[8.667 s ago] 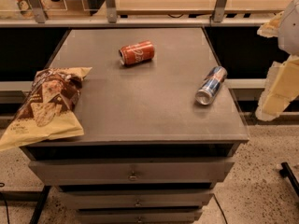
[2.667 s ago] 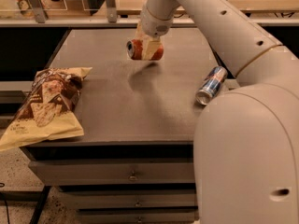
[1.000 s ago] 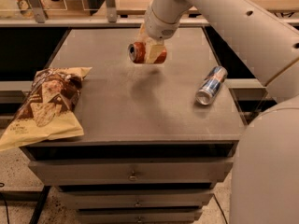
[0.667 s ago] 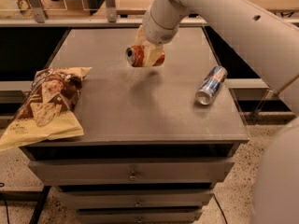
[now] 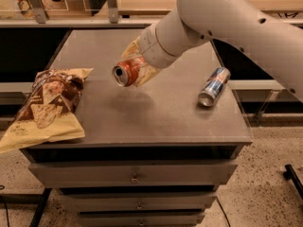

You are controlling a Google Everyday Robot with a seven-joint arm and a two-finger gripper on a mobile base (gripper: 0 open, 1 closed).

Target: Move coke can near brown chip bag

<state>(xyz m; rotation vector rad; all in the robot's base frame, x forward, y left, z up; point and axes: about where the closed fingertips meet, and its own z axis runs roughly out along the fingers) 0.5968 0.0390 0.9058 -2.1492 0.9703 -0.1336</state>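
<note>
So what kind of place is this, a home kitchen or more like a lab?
Probably a lab or office test area, not a home: a plain grey metal drawer cabinet on a speckled hard floor, metal-framed partitions behind. The gripper holds a red-orange coke can above the cabinet top.

The tool, above the surface's middle, clasps the can and hides its rear half, the arm runs off the right edge, and the bag's lower-left corner is cut off.
</note>
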